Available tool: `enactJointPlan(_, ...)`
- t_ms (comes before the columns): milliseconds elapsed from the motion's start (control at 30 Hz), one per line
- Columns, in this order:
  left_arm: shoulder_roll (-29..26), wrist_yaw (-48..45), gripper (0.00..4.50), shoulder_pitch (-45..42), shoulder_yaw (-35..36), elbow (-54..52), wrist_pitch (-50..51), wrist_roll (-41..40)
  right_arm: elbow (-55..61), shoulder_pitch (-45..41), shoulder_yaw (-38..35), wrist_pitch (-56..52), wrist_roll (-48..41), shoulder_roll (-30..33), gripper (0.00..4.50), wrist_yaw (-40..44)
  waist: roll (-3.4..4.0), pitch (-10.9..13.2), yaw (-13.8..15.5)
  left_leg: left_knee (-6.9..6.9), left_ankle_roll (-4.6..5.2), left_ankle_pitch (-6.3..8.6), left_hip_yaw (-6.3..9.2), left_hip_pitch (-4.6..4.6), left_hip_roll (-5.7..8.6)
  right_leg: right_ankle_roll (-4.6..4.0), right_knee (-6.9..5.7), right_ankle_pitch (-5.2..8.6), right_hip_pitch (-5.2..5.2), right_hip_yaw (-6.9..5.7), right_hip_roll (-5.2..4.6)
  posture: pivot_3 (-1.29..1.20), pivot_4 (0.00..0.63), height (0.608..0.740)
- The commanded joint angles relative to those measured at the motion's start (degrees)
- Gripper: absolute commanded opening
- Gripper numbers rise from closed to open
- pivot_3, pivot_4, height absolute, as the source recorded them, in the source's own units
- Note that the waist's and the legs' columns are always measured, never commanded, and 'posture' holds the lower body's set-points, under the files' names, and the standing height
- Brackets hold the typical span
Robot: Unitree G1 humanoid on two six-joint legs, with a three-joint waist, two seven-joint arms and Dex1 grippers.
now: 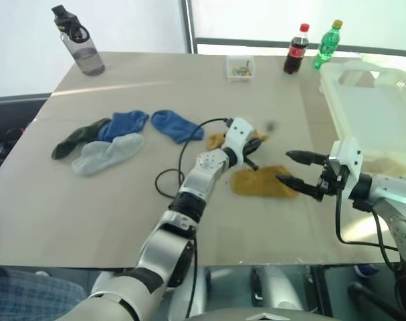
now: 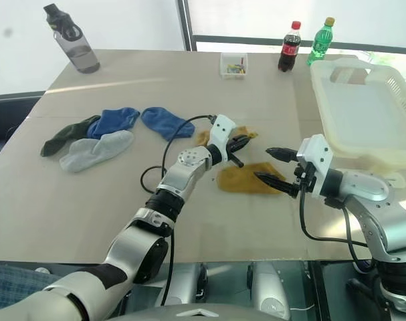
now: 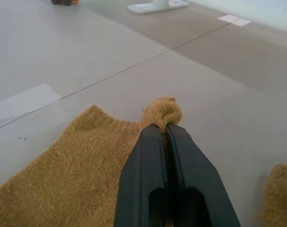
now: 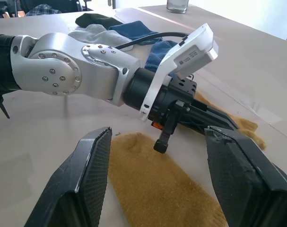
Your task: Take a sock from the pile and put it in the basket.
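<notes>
My left gripper (image 1: 255, 143) is shut on a bunched fold of a mustard-yellow sock (image 3: 158, 111), which lies on the table near its middle. The rest of that sock (image 1: 216, 140) trails along the table. A second mustard sock (image 1: 263, 182) lies flat just in front of it. My right gripper (image 1: 283, 167) is open and hovers at that flat sock's right end, pointing toward the left gripper with nothing between its fingers (image 4: 89, 165). The pile (image 1: 116, 137) of blue, dark green and pale grey socks lies to the left. The white slotted basket (image 1: 336, 100) stands at the table's right edge.
At the far left corner stands a grey water bottle (image 1: 82, 43). A small clear box (image 1: 241, 68), a cola bottle (image 1: 296, 50) and a green bottle (image 1: 328, 44) line the far edge. A black cable (image 1: 182, 157) loops beside my left forearm.
</notes>
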State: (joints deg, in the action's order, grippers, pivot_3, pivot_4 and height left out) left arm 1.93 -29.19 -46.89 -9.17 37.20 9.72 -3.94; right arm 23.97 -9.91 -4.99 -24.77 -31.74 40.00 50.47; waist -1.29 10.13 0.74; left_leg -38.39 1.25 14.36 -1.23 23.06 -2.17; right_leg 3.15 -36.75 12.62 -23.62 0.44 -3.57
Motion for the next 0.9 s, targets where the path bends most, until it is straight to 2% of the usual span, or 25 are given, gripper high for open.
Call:
enactJointPlan(33, 3.8, 0.5, 0.03, -2.4, 0.0, 1.1, -0.3, -0.7, 0.8, -1.2, -0.7, 0.6, 1.2, -0.4, 3.21, -2.1, 0.00, 0.0, 0.1, 0.00, 0.00, 0.00, 0.01, 0.00, 0.00, 0.00, 0.00, 0.00, 0.00, 0.00, 0.00, 0.00, 0.150, 0.740)
enactJointPlan(167, 7.2, 2.9, 0.03, -4.5, 2.8, 4.1, 0.1, -2.5, 0.4, -1.5, -0.4, 0.4, 2.6, -0.3, 3.21, -3.0, -0.02, 0.0, -0.1, 0.00, 0.00, 0.00, 0.01, 0.03, 0.02, 0.00, 0.03, 0.00, -0.02, 0.00, -0.01, 0.00, 0.150, 0.740)
enactJointPlan(267, 8.5, 3.2, 0.99, -5.3, 3.3, 4.7, 0.1, -3.4, 0.5, -1.5, -0.5, -0.1, 3.1, -0.2, 3.21, -3.6, -0.02, 0.0, -0.4, 0.02, 0.00, 0.00, 0.03, -0.01, 0.00, 0.00, 0.00, 0.00, -0.04, 0.01, 0.03, 0.00, 0.150, 0.740)
enactJointPlan(467, 7.8, 2.8, 3.39, -3.4, 2.8, -2.4, 1.4, -4.5, -0.3, -1.8, -0.6, -0.1, 4.3, -0.5, 3.21, -4.7, -0.02, 0.0, -0.1, 0.02, 0.00, 0.00, 0.05, 0.05, 0.01, 0.00, 0.02, 0.00, -0.04, -0.01, 0.02, 0.00, 0.150, 0.740)
enactJointPlan(600, 5.5, -0.3, 3.39, -0.6, 5.1, -16.4, 10.7, -11.4, -1.1, -2.0, -0.4, 0.1, 5.0, -0.7, 3.21, -5.3, -0.01, 0.0, -0.1, 0.02, 0.00, 0.00, 0.07, 0.08, 0.00, 0.00, 0.03, 0.00, -0.07, -0.02, 0.02, 0.00, 0.150, 0.740)
enactJointPlan(700, -0.3, -1.2, 3.39, 2.0, 5.0, -23.2, 14.8, -10.7, -2.0, -2.3, -0.1, 0.4, 5.5, -0.9, 3.21, -5.5, 0.01, 0.0, -0.6, 0.03, 0.00, 0.00, 0.06, 0.03, -0.01, -0.01, 0.01, 0.00, -0.06, 0.02, 0.03, 0.00, 0.150, 0.740)
enactJointPlan(900, -12.3, -4.1, 3.39, 7.0, 3.7, -27.9, 17.6, -8.0, -4.3, -3.0, 0.8, 0.4, 8.4, -0.7, 3.21, -6.4, 0.02, 0.0, -1.3, 0.04, 0.00, 0.00, 0.06, -0.10, -0.04, -0.01, -0.09, 0.00, -0.04, 0.05, 0.10, 0.00, 0.150, 0.740)
